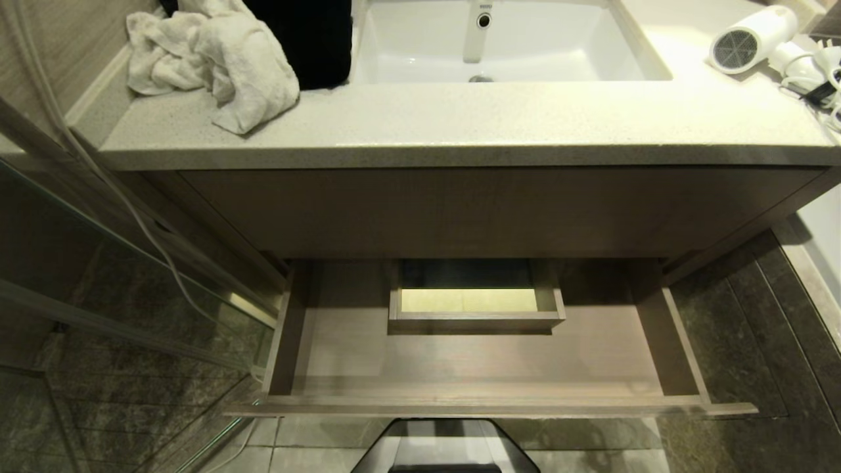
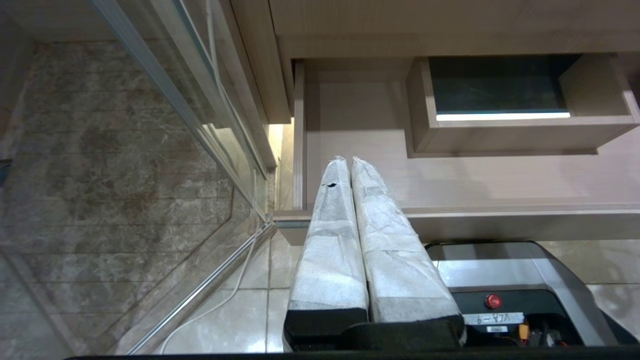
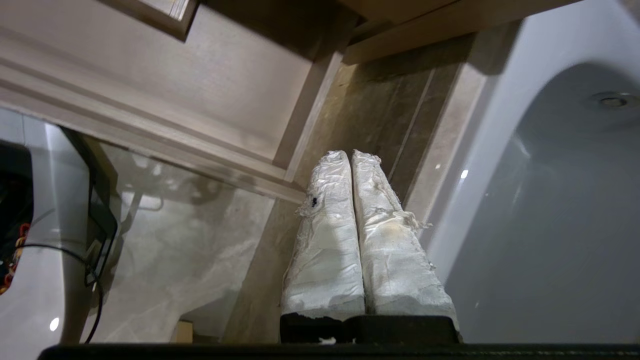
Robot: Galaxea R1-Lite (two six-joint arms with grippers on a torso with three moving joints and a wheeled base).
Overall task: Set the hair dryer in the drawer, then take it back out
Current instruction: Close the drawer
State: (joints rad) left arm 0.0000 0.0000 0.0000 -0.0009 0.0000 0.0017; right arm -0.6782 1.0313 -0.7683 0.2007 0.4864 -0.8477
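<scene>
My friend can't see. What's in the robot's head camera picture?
A wide wooden drawer hangs open and empty under a bathroom sink. The white hair dryer lies on the counter at right, a crumpled towel at left.

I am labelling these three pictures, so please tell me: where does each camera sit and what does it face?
Head view: high, looking down on the countertop, the hair dryer and the open drawer; no arm shows.
Left wrist view: behind the shut left gripper, facing the drawer's left corner and boxed cutout.
Right wrist view: behind the shut right gripper, facing the drawer's right side and a bathtub.
All three share the drawer.
</scene>
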